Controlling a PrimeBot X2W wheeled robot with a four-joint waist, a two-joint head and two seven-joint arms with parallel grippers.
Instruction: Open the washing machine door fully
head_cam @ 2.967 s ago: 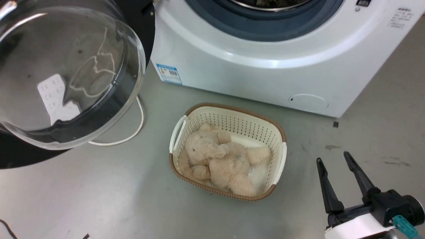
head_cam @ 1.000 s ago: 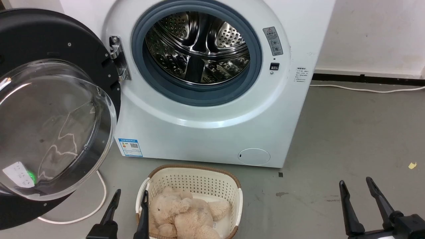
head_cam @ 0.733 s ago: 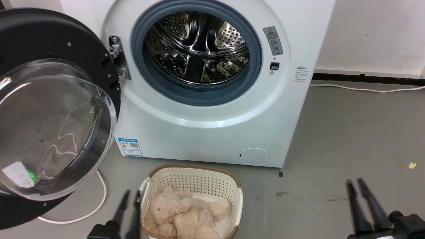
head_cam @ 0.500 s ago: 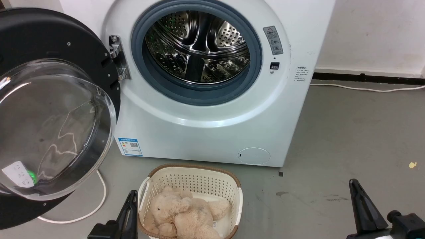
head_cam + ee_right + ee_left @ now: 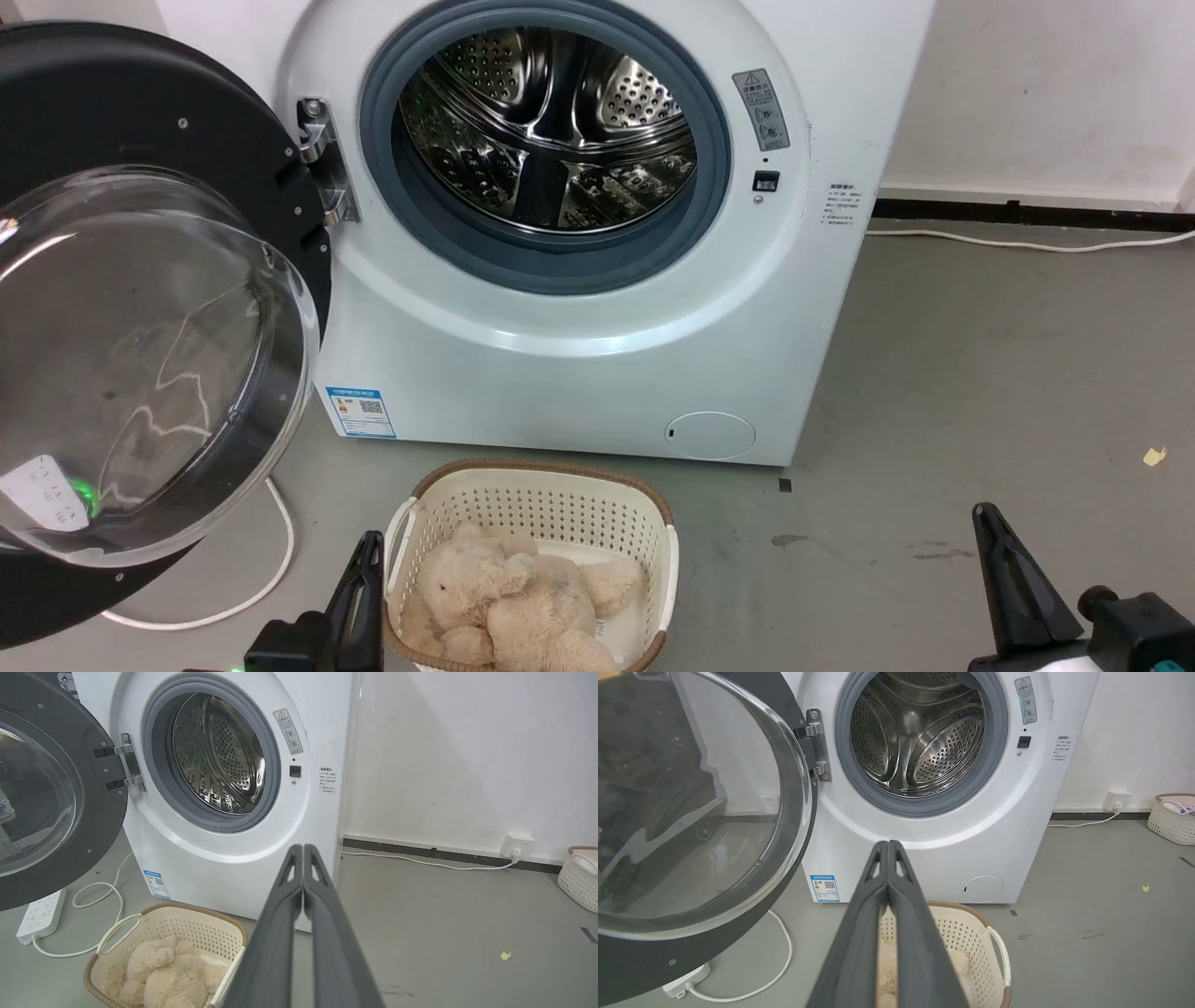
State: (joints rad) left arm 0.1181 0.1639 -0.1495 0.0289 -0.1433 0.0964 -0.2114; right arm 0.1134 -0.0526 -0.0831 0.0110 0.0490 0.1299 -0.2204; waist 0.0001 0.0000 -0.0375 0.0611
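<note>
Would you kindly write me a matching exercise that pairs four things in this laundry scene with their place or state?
1. washing machine door
2. teddy bear
3. left gripper
4. steel drum

A. lies in the basket
B. shut, holding nothing
C. ringed by the grey rubber seal
D. stands open on its hinge

Pairs: 1-D, 2-A, 3-B, 4-C

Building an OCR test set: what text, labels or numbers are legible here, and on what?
No text is legible.
Grey sticker beside the drum opening on the washing machine: warning triangle, words too small.
Black print on the machine's front, right of that: too small.
Blue-edged label with QR code, lower left front: blurred.
</note>
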